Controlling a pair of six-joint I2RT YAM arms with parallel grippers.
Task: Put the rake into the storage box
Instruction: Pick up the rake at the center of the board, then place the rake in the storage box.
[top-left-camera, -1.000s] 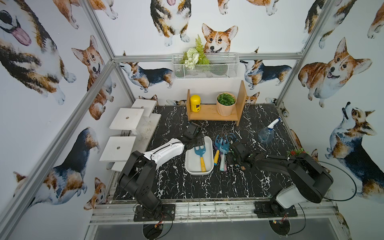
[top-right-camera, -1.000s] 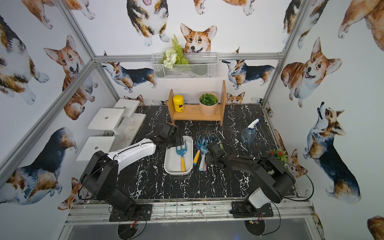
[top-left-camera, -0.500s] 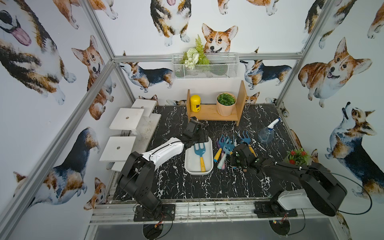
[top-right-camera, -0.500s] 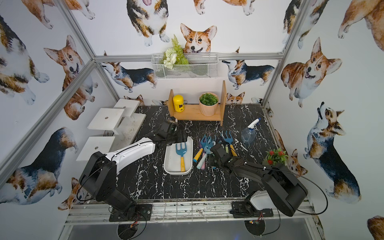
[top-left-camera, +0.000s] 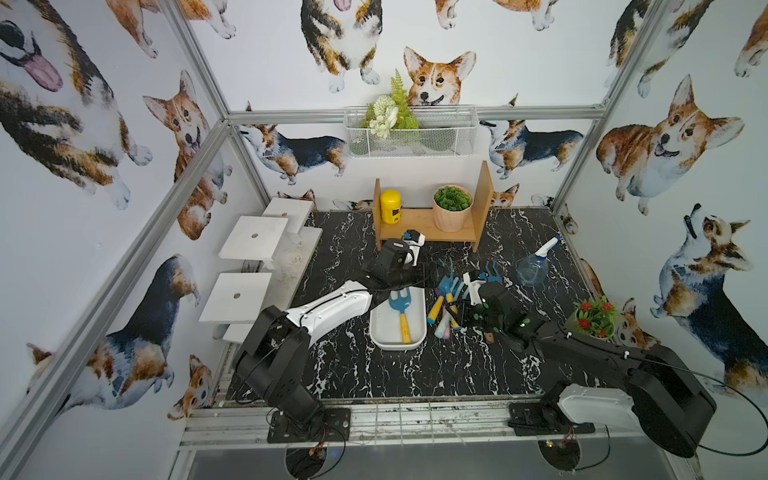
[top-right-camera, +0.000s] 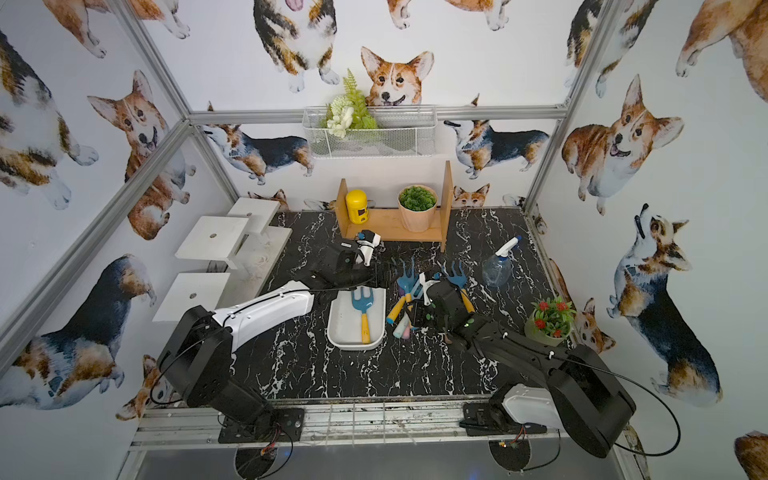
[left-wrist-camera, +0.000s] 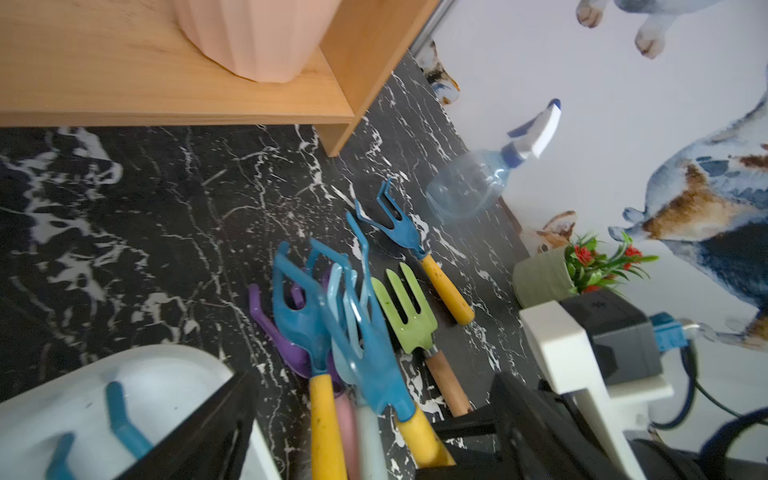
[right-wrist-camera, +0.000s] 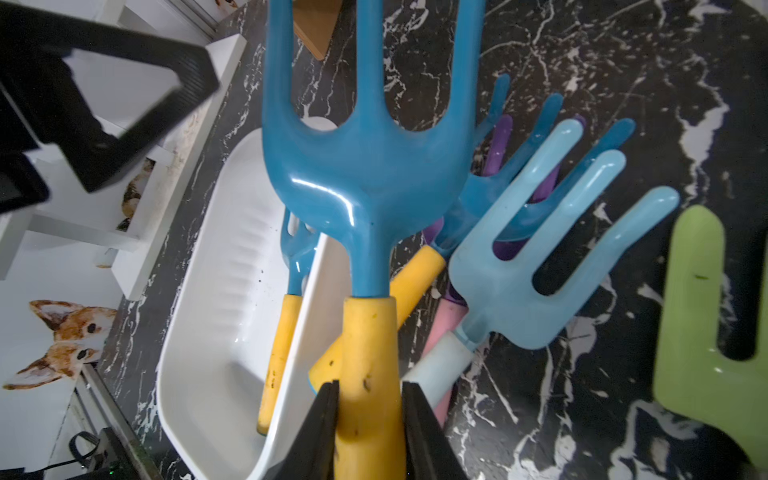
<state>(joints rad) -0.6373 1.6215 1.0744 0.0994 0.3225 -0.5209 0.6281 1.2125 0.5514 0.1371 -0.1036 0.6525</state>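
Note:
My right gripper (right-wrist-camera: 370, 432) is shut on the yellow handle of a blue rake (right-wrist-camera: 365, 178), whose tines reach over the hand tools right of the storage box (right-wrist-camera: 224, 291). The storage box is a shallow white tub (top-left-camera: 376, 328) holding a blue hand fork with a yellow handle (top-left-camera: 401, 307). In the left wrist view the held rake (left-wrist-camera: 374, 357) lies above a pile of other hand tools. My left gripper (left-wrist-camera: 374, 440) hangs open and empty between the tub's far corner (left-wrist-camera: 158, 374) and that pile. In both top views the right gripper (top-right-camera: 417, 311) sits just right of the tub (top-right-camera: 345, 320).
Light blue (right-wrist-camera: 540, 257), purple and green (right-wrist-camera: 702, 332) hand tools lie right of the tub, and another blue rake (left-wrist-camera: 395, 220) lies farther right. A spray bottle (top-left-camera: 534, 266), a red-flower pot (top-left-camera: 594, 320), a wooden shelf (top-left-camera: 428, 224) and white steps (top-left-camera: 253, 241) ring the floor.
The right gripper has shut on the rake's yellow handle and carries it beside the tub. The left gripper has opened wider and moved up and right, towards the held rake.

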